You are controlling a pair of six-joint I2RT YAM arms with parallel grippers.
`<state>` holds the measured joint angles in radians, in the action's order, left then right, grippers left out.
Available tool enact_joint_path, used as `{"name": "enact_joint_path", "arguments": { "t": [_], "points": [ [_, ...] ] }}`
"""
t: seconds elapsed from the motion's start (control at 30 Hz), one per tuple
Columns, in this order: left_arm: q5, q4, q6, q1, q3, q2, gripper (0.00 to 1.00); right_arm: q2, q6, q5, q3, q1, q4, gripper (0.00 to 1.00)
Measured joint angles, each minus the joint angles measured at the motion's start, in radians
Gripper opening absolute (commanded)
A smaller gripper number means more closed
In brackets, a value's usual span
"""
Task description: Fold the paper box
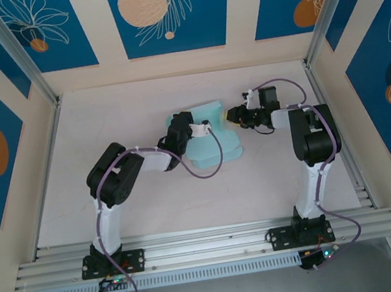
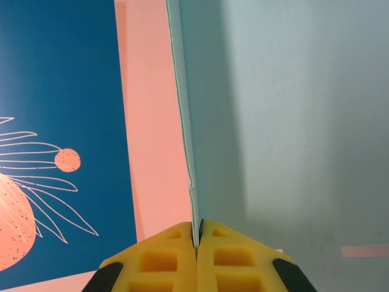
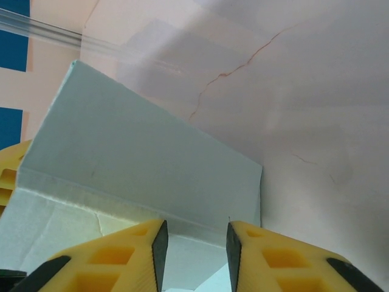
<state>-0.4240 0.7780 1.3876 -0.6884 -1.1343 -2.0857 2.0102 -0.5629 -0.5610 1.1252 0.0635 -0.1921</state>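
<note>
Overhead first: the paper box [image 1: 213,143] lies near the middle of the table [image 1: 153,209], partly formed, with one pale blue panel raised at its far edge. The left gripper [image 1: 204,126] sits on the box's left portion. The right gripper [image 1: 233,116] is just beside its far right corner.

Left wrist view: the left gripper [image 2: 197,238] is clamped on a thin edge of card. The yellow pads meet with only the sheet between them. The paper box [image 2: 292,121] rises as an upright wall directly ahead.

Right wrist view: the right gripper [image 3: 194,242] stands with its jaws apart. A creased panel of the paper box [image 3: 140,158] lies ahead of the gap and is not pinched.

Risks, as judged from this position:
- The left pinch is the one firm hold. A push from the right side could drag the thin card out of it or tear the edge.
- Closing the right jaws off the crease line could dent the panel instead of folding it.
- An unsupported wall may spring back flat.
</note>
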Motion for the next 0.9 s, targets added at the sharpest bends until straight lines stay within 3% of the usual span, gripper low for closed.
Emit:
{"name": "enact_joint_path", "arguments": {
  "t": [0.6, 0.9],
  "points": [
    [0.001, -0.03, -0.001, 0.013, -0.007, 0.0, 0.0, -0.006, 0.101, 0.095, 0.018, 0.046, 0.027, 0.49],
    [0.0, -0.041, -0.001, 0.026, -0.007, 0.0, 0.0, -0.02, 0.183, 0.201, 0.032, 0.087, 0.041, 0.55]
  ]
}}
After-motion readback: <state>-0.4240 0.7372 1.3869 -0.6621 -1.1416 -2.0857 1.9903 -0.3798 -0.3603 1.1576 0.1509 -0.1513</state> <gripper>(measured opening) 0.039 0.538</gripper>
